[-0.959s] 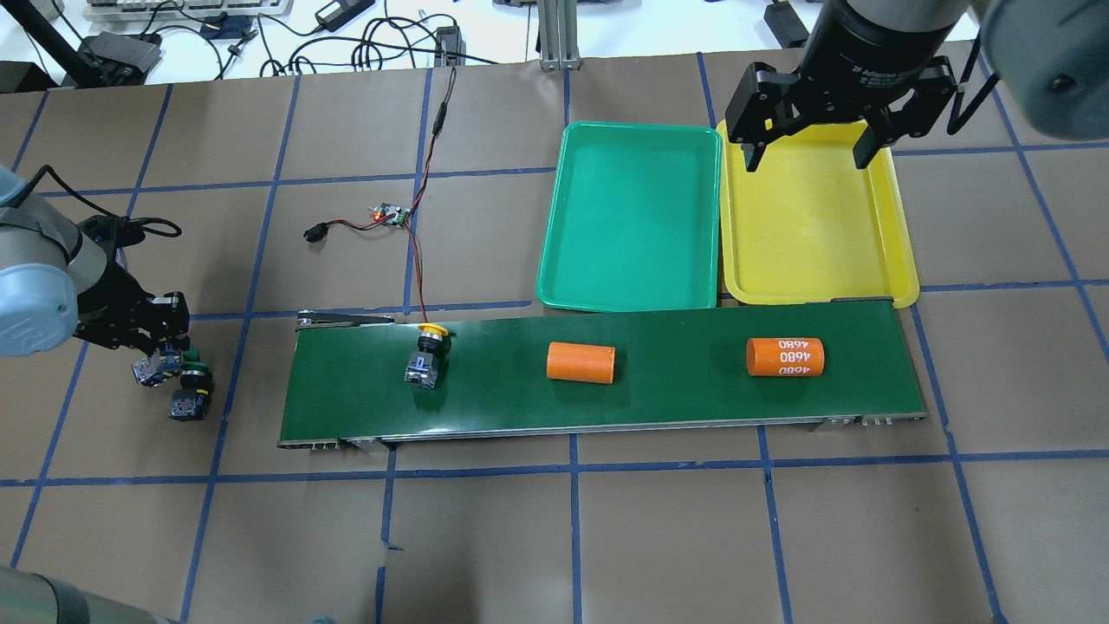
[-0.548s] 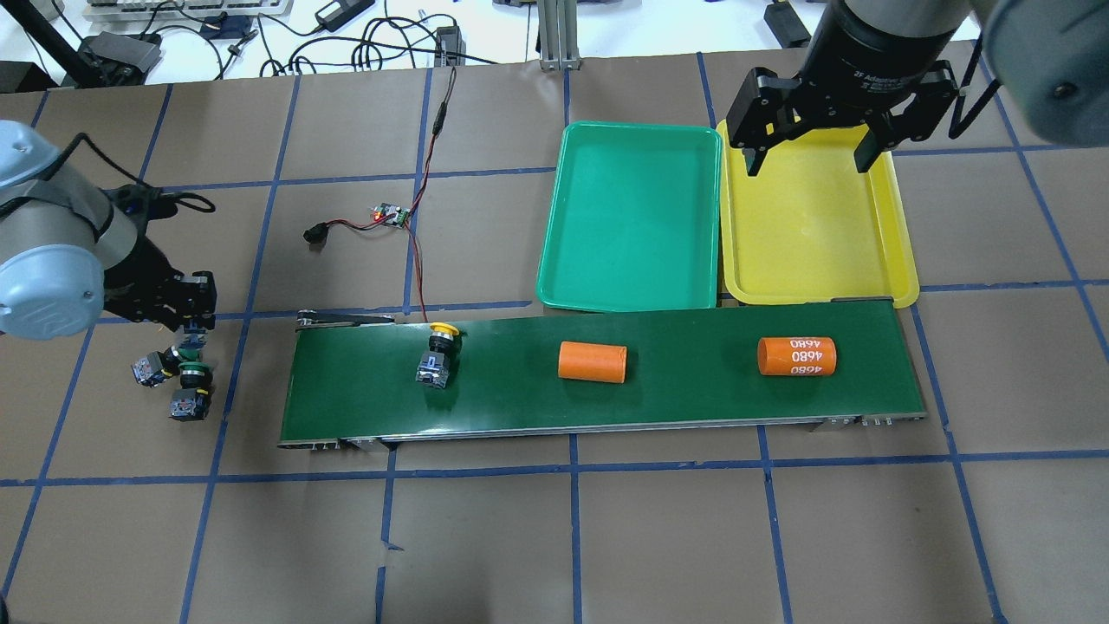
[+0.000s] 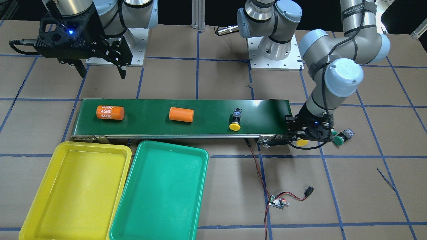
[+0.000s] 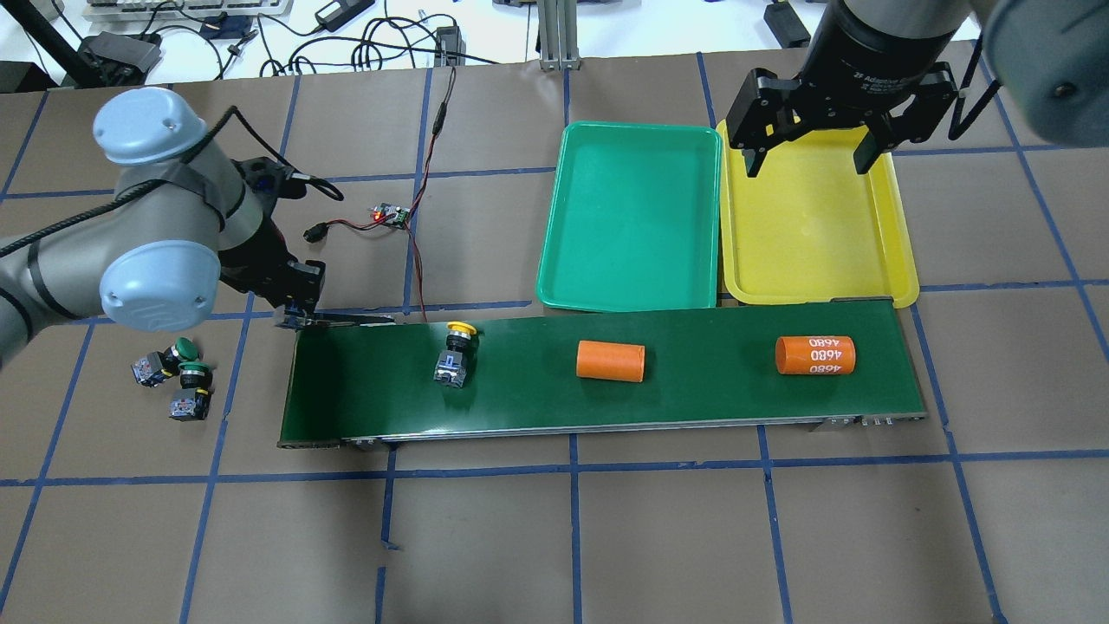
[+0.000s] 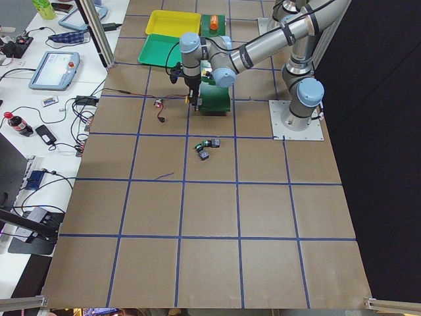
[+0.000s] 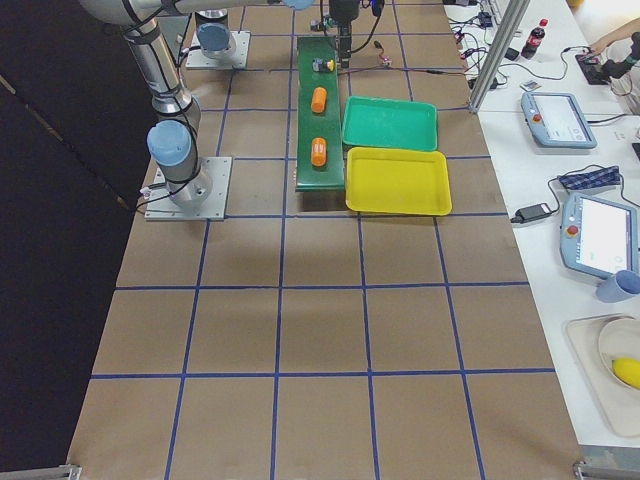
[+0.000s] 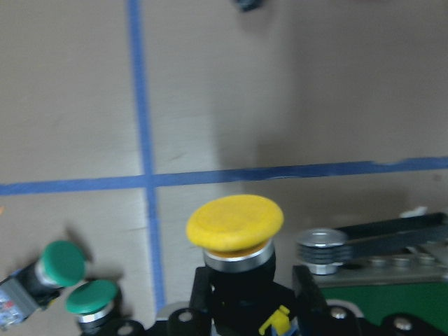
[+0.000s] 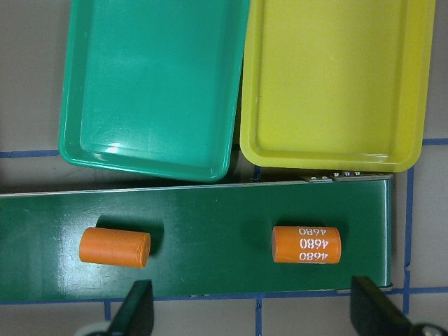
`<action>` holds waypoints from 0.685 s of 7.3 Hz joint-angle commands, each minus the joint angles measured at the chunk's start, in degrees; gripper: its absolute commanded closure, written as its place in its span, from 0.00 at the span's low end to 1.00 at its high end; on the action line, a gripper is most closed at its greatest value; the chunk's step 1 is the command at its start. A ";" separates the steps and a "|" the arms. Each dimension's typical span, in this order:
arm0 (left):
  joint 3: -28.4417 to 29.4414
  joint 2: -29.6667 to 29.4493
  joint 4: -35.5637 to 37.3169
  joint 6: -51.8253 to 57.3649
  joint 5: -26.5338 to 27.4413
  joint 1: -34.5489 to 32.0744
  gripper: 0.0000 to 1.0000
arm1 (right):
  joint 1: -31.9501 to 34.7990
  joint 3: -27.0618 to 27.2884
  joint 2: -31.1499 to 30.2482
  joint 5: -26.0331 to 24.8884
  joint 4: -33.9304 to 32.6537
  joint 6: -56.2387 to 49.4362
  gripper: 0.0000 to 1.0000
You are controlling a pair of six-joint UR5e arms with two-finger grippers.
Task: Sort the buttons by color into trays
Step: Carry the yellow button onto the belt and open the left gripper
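My left gripper (image 4: 296,305) is shut on a yellow-capped button (image 7: 234,224) at the left end of the conveyor belt (image 4: 693,390); its yellow cap also shows in the front-facing view (image 3: 302,142). A second yellow button (image 4: 455,351) lies on the belt. Two green buttons (image 4: 178,354) (image 4: 192,392) lie on the table left of the belt, apart from the gripper. My right gripper (image 4: 810,154) is open and empty, high over the right part of the belt. The green tray (image 4: 632,225) sits beside the yellow tray. Both trays hold nothing.
Two orange cylinders (image 4: 611,360) (image 4: 815,355) lie on the belt, the right one marked 4680. A small circuit board with red and black wires (image 4: 390,215) lies behind the belt's left part. Blue tape lines cross the brown table.
My left arm has swung right, from over the green buttons to the belt's left end. The yellow button and both cylinders on the belt have shifted right. The right gripper has stayed put.
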 commanded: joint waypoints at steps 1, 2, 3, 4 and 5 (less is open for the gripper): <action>-3.36 0.80 -0.24 -1.49 -2.86 -1.96 1.00 | 0.00 0.09 0.05 0.01 0.40 0.03 0.00; -3.72 1.24 -0.33 -1.49 -2.53 -2.05 1.00 | -0.17 0.26 0.14 -0.07 0.40 -0.06 0.00; -3.99 1.50 -0.59 -1.49 -2.53 -2.05 1.00 | -0.44 0.35 -0.29 -0.25 0.40 -0.06 0.00; -5.03 2.38 -0.86 -1.49 -2.53 -2.13 1.00 | -0.26 0.35 0.14 -0.25 -0.47 0.20 0.00; -6.17 3.25 -0.69 -1.58 -2.44 -2.14 1.00 | -0.44 0.44 0.23 0.01 -0.65 0.55 0.00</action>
